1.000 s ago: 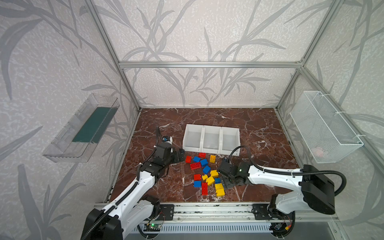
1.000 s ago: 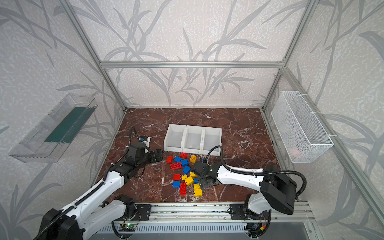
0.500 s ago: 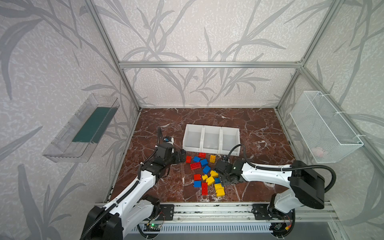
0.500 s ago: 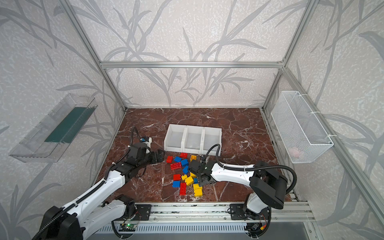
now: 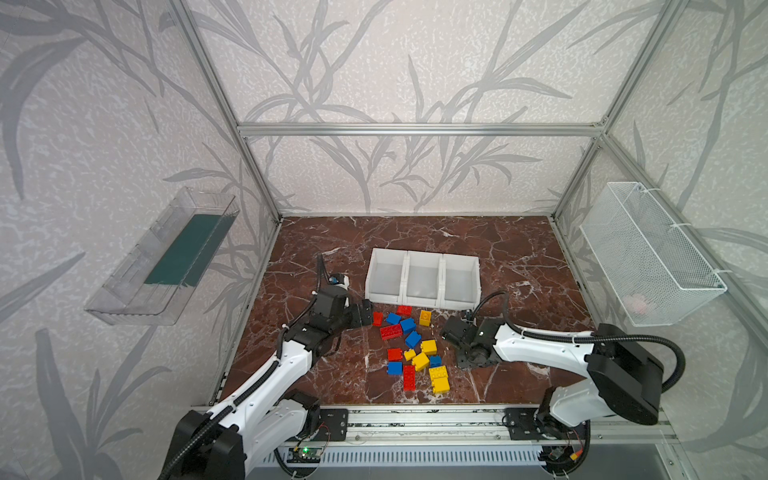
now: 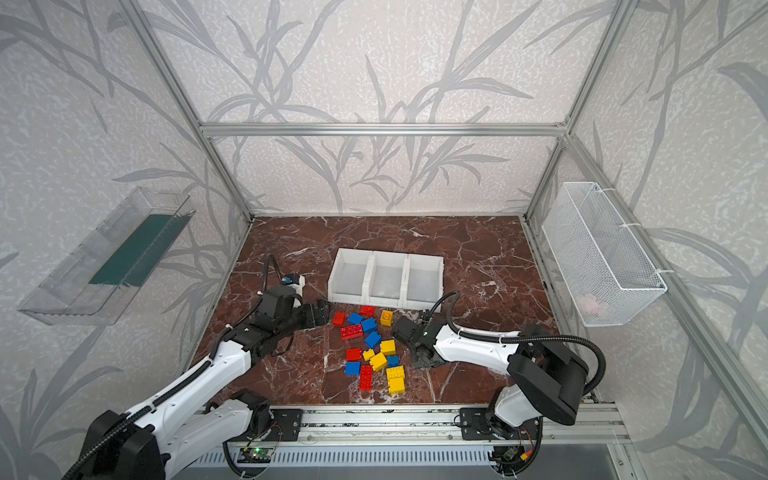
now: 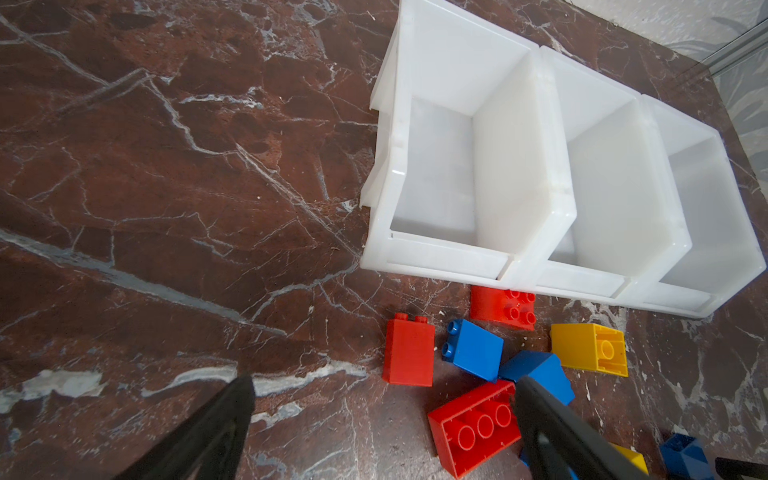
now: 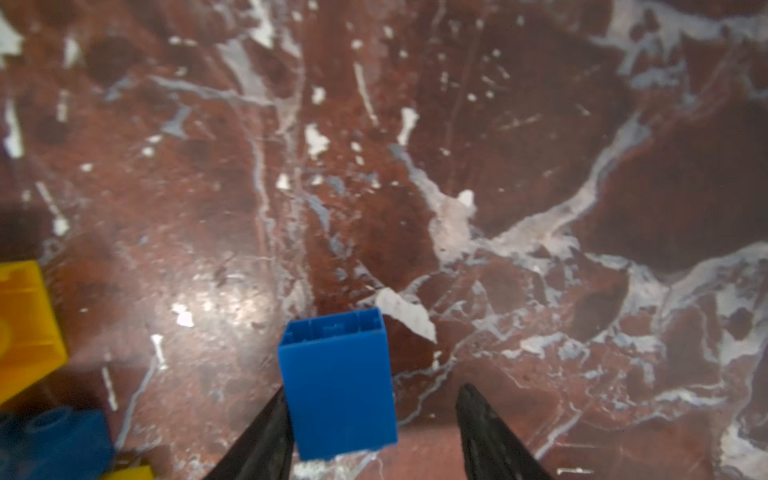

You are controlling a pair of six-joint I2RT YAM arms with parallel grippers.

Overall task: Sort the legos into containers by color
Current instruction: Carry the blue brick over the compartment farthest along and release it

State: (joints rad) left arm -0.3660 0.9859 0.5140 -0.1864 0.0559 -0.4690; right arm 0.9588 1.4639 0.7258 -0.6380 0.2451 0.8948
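Observation:
Red, blue and yellow legos [image 5: 415, 349] lie scattered on the marble floor in front of three joined white containers [image 5: 405, 274], which hold nothing. My left gripper [image 7: 382, 382] is wide open at the pile's left edge [image 5: 365, 312], with an upright red brick [image 7: 409, 353] just ahead of it and a long red brick [image 7: 473, 428] beside one finger. My right gripper [image 8: 376, 388] is open around a blue brick [image 8: 338, 386]. That brick touches one finger [image 8: 274, 428], and a gap separates it from the other finger. The right arm [image 5: 540, 345] reaches in from the right.
A white wire mesh basket [image 5: 648, 253] hangs on the right wall. On the left wall there is a clear tray with a green base [image 5: 166, 257]. An aluminium rail [image 5: 415, 419] runs along the front edge. A yellow brick [image 8: 25, 324] lies near the right gripper.
The right gripper's jaws have narrowed around the blue brick, and its arm has shifted slightly by the pile. The left gripper stays wide open and nearly still.

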